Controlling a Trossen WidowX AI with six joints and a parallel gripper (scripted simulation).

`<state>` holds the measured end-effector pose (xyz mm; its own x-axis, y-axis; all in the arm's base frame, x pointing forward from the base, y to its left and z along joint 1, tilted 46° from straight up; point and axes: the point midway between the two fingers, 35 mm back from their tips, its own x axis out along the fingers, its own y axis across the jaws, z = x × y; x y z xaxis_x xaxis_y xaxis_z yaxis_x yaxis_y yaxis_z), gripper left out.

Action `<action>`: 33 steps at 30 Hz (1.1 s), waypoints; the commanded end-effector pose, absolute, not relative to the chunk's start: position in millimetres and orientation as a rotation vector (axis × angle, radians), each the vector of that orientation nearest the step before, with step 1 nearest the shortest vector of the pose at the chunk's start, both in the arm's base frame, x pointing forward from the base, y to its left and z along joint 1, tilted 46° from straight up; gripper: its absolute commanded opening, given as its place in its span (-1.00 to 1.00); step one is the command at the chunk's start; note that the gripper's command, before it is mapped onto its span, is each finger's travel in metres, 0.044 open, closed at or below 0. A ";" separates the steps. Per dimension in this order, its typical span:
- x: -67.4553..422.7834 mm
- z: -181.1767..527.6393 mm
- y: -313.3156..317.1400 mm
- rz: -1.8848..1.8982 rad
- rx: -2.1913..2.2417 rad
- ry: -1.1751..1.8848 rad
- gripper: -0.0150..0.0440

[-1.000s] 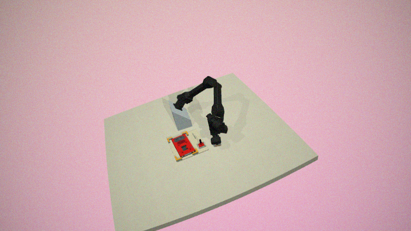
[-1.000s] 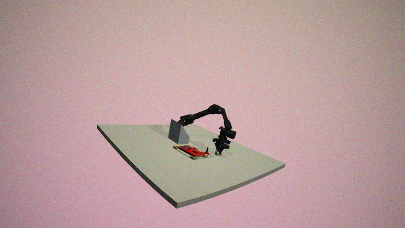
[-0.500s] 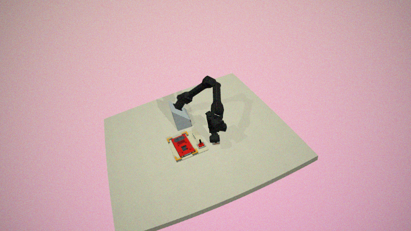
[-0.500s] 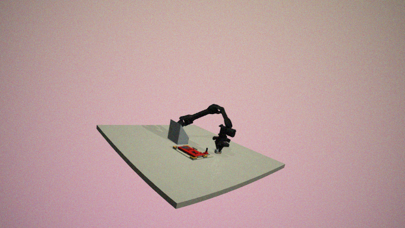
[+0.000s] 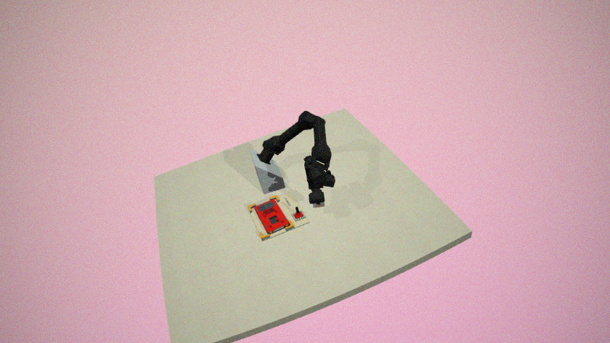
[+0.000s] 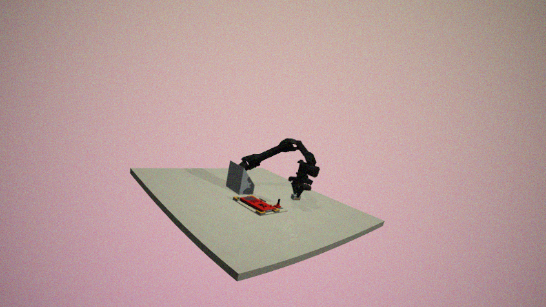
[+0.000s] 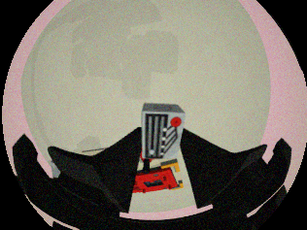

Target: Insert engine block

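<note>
The engine block is a small grey block with dark stripes and a red dot on top. It sits between my two black fingers, low over the table. My gripper is shut on it, to the right of the car body. The car body is a flat red piece with a dark opening, lying on a white board with orange corner clips.
A small red and black lever stands on the board's right side. A grey wedge-shaped stand carries the arm's base behind the board. The table edge runs along the front.
</note>
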<state>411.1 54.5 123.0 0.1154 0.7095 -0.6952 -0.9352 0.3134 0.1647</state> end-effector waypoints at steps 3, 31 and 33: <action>409.7 138.2 40.8 1.240 -0.359 0.766 -0.49; 400.6 119.8 -4.1 1.130 -0.169 0.902 -0.49; 400.1 113.8 -6.9 1.115 -0.144 0.920 -0.49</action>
<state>402.3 -2.2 124.1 0.1307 0.7092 -0.6928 -0.8459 0.4442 0.2951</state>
